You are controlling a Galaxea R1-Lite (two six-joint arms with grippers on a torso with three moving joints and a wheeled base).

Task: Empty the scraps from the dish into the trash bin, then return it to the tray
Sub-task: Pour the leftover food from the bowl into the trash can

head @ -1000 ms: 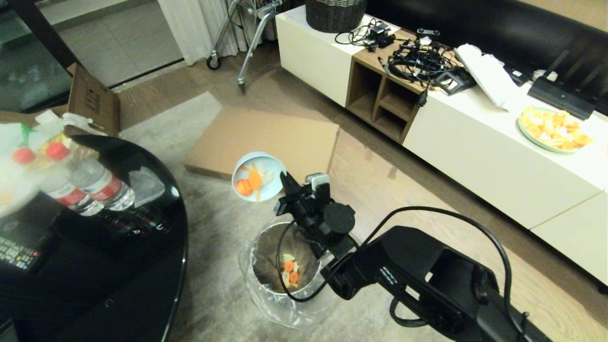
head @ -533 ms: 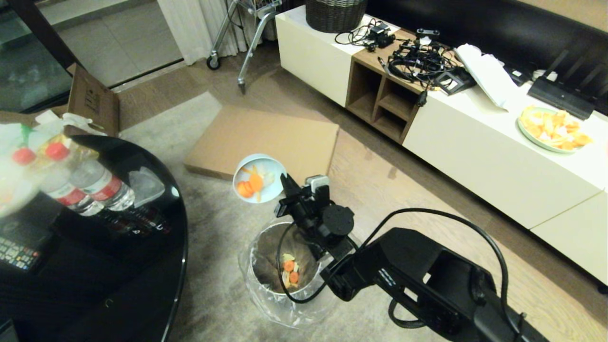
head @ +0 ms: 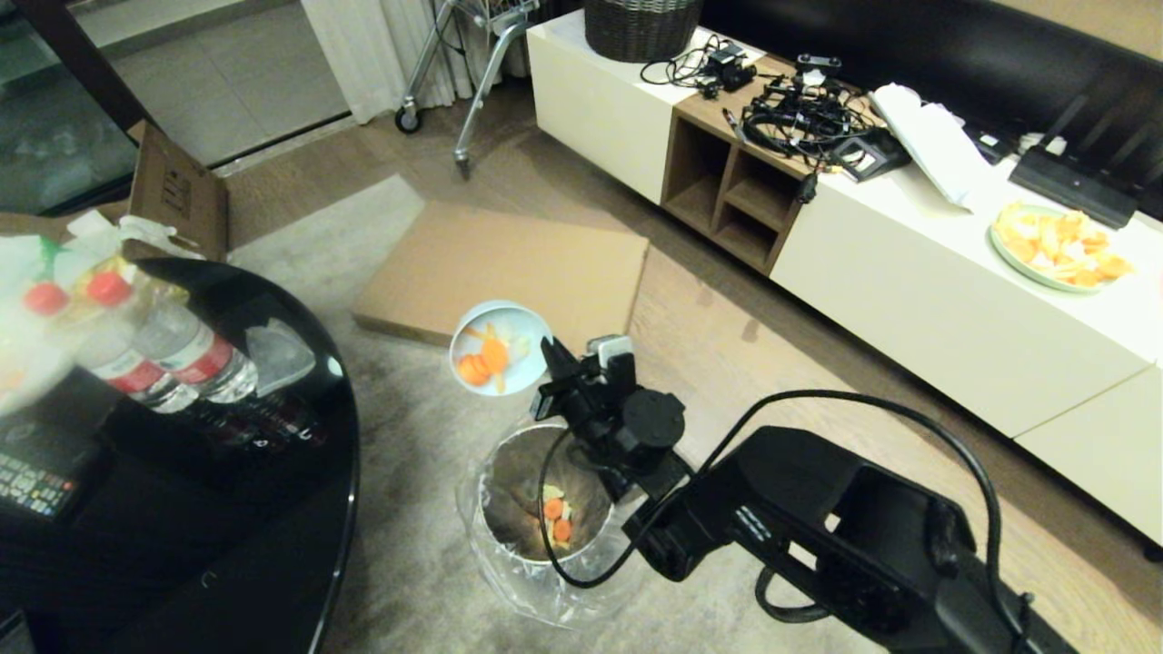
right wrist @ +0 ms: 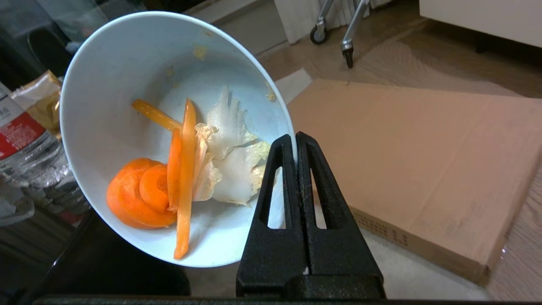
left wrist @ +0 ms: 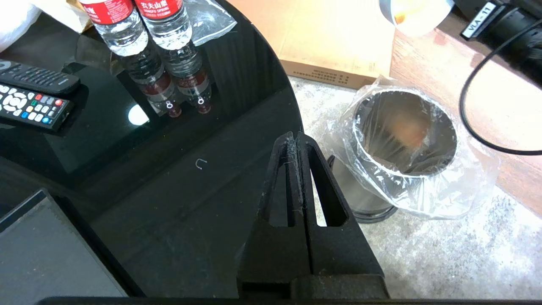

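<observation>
Silvery metal marks the trash bin (head: 543,504), the landmark nearest the robot: it stands on the rug just beside the black table (head: 227,545), its clear liner (head: 509,572) crumpled over the rim, with a few orange slices and pale bits lying at its bottom. Directly above the bin's far rim is the right gripper (head: 548,356), its fingers pinched on the near edge of the dish (head: 500,348). The dish lies beyond those fingers, tipped steeply with its white inside facing back toward the robot, so its mouth is past the bin's far rim rather than squarely over the opening. The scraps (right wrist: 178,178), carrot slices, orange strips and pale leaf bits, cling to the low side of the bowl. Judged from this, the pour depends on bringing the bowl's low lip back over the bin's mouth. The left gripper (left wrist: 295,140), fingers pressed together and empty, is parked over the table beside the bin. Beyond the bin lies flat cardboard (head: 509,268). No tray is identifiable.
</observation>
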